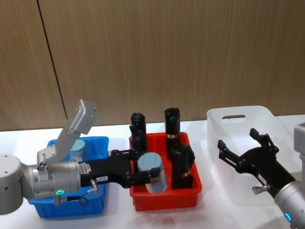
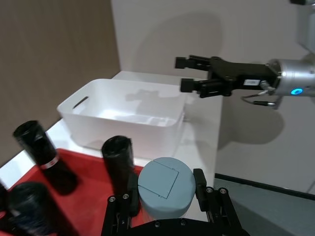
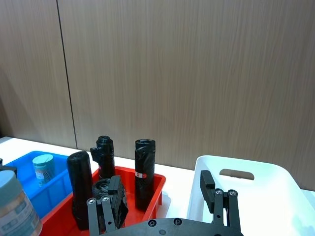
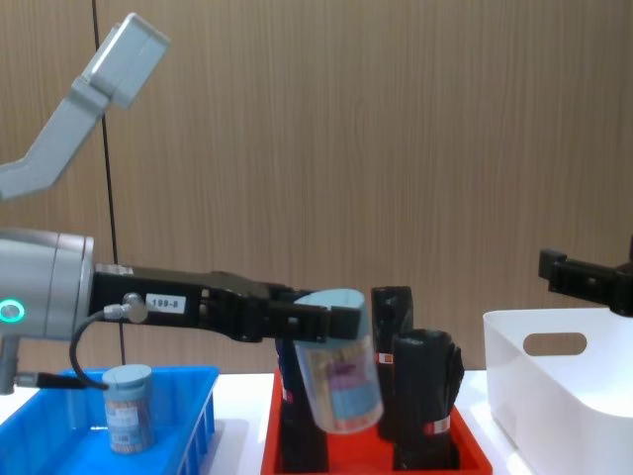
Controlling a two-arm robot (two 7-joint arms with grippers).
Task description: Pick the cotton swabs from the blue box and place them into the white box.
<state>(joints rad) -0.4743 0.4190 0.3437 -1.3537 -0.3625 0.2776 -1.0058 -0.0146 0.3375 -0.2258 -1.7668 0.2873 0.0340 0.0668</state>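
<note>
The left gripper (image 1: 151, 175) is clamped on one jar of cotton swabs (image 4: 339, 381), held tilted above the red tray (image 1: 164, 201) beneath it, presumably to clear the black rolls (image 1: 172, 125) en route to the white box (image 1: 243, 192) ahead, where the right gripper (image 1: 240, 141) hovers spread open; behind it, a second jar (image 1: 78, 148) stands in the blue box (image 1: 71, 208).

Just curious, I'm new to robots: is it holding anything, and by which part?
The left gripper holds a cotton swab jar by its top end, at the lid; the right gripper holds nothing.
</note>
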